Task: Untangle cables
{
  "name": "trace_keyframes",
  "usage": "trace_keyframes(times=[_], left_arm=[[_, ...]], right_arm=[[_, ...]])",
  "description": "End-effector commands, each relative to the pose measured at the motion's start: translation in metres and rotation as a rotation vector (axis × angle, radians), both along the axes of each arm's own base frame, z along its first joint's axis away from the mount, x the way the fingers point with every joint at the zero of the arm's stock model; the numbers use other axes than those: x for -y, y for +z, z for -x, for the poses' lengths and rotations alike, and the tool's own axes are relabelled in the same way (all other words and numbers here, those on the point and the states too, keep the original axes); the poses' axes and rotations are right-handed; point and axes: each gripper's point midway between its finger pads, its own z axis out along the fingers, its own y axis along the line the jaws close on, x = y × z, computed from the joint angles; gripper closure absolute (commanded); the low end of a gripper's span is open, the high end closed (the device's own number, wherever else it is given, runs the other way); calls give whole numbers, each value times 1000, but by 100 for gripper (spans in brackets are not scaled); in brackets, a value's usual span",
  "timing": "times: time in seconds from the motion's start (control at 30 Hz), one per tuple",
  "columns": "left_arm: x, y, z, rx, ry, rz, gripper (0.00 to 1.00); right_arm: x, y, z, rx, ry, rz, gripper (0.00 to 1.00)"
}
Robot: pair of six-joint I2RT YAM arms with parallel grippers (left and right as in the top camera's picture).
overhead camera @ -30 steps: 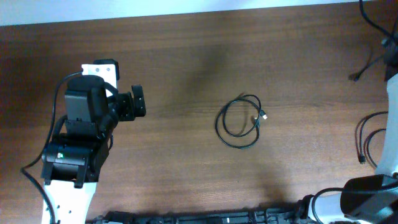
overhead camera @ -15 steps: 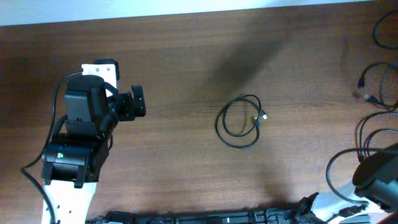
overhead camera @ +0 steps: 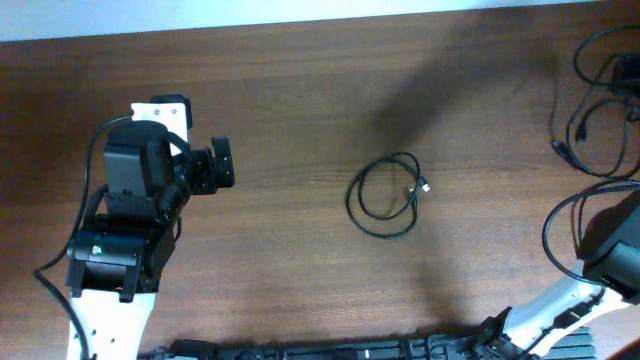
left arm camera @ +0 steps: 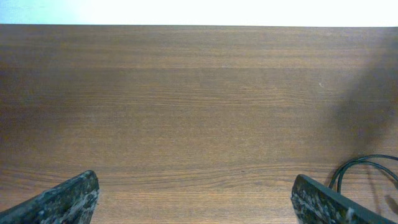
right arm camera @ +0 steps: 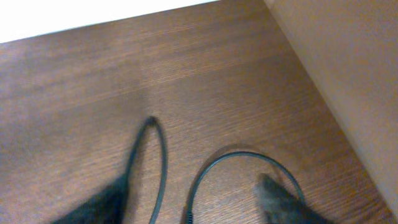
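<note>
Our left pincer point(left arm camera: 194, 186) is wide open and empty, low in its own view. Our right pincer point(right arm camera: 193, 196) looks open too, but blurry, with thin black cords point(right arm camera: 165, 158) lying just past it. Further out, the thin shiny black cable coil point(overhead camera: 385, 195) lies flat in the middle of the brown wooden worktop point(overhead camera: 300, 80). We think it is light, floppy and slippery, so pinch one strand near its small plug point(overhead camera: 424, 187).

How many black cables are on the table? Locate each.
3: one coil at centre, one cord in the top-right corner, one loop beside the right arm; more may be hidden.
</note>
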Motion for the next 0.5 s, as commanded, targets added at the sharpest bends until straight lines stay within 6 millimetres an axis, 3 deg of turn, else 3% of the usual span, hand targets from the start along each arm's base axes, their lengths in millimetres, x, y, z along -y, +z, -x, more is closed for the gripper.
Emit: trace_keyframes(times=[0.0,0.13,0.27,0.47], left_arm=[[0,4,-1,10,5,16,1],[0,4,-1,10,5,16,1],[0,4,-1,10,5,16,1],[0,4,-1,10,5,16,1]], right_arm=[[9,-4,6,-9,-27,-3,7],[11,-7,9,-24,-39,-2,2],[28,-9,23,-65,-112,34,1],[66,-27,68,-80,-200,-36,1]])
